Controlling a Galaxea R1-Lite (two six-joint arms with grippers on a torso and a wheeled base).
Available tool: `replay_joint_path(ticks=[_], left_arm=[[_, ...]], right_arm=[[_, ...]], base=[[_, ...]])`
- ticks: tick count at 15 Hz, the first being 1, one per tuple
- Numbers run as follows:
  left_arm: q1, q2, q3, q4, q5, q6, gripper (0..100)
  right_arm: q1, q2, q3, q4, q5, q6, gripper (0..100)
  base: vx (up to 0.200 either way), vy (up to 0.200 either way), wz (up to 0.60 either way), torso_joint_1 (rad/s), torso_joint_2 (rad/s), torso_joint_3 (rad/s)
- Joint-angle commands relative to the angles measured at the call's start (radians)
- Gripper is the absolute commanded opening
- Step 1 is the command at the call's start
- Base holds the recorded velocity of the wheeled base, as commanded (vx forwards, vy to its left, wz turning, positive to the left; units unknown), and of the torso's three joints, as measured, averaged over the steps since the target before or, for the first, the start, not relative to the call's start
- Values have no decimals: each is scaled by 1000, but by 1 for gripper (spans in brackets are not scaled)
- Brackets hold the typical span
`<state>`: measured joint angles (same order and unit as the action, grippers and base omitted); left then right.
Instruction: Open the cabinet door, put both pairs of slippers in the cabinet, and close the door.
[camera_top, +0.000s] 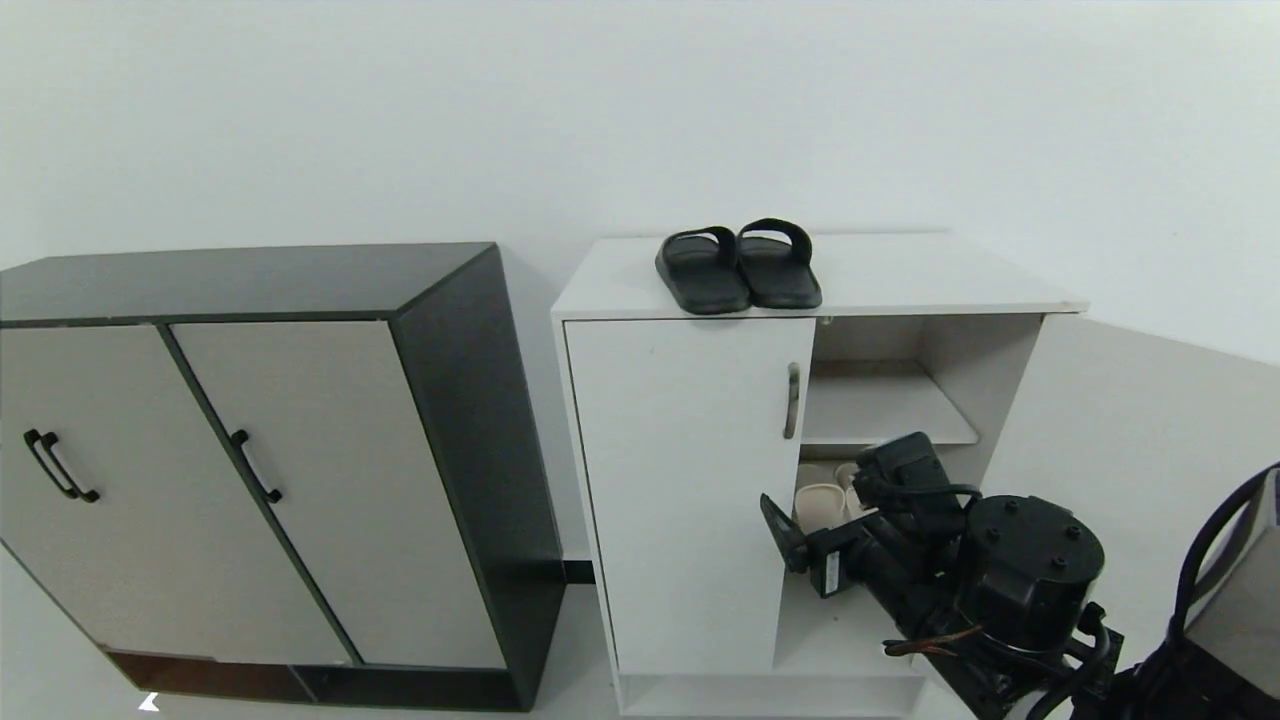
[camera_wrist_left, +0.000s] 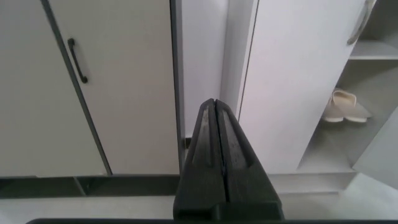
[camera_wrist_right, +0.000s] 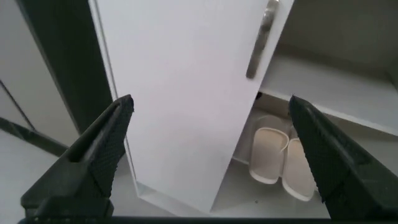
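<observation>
A white cabinet (camera_top: 690, 480) stands with its left door shut and its right half open. A pair of black slippers (camera_top: 740, 265) rests on its top. A beige pair (camera_top: 822, 500) lies on the floor of the open lower compartment, also seen as the beige pair (camera_wrist_right: 280, 155) and the beige pair (camera_wrist_left: 348, 106). My right gripper (camera_top: 820, 505) is open just in front of that compartment, level with the beige pair, holding nothing. In its own view the right gripper (camera_wrist_right: 211, 118) faces the shut door's edge and handle (camera_wrist_right: 264, 37). My left gripper (camera_wrist_left: 215, 109) is shut and empty, low before the gap between the cabinets.
A black cabinet (camera_top: 450, 400) with two grey doors stands close to the left of the white one. A bare shelf (camera_top: 880, 405) sits above the beige slippers. A plain wall is behind, and the white cabinet's open door is to the right.
</observation>
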<state>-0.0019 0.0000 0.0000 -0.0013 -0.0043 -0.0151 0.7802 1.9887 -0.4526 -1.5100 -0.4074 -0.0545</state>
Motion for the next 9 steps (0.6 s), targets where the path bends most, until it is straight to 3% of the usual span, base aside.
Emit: replay_joint_path(ticks=[1,9], left_arm=[[0,2,0,0,0,0,0],[0,2,0,0,0,0,0]], right_arm=[[1,2,0,-3,-1,-1,100],[1,4,5,-3,-1,-1,100]], base=[[0,0,0,334,-461,-242],[0,0,0,272,-512,-251]])
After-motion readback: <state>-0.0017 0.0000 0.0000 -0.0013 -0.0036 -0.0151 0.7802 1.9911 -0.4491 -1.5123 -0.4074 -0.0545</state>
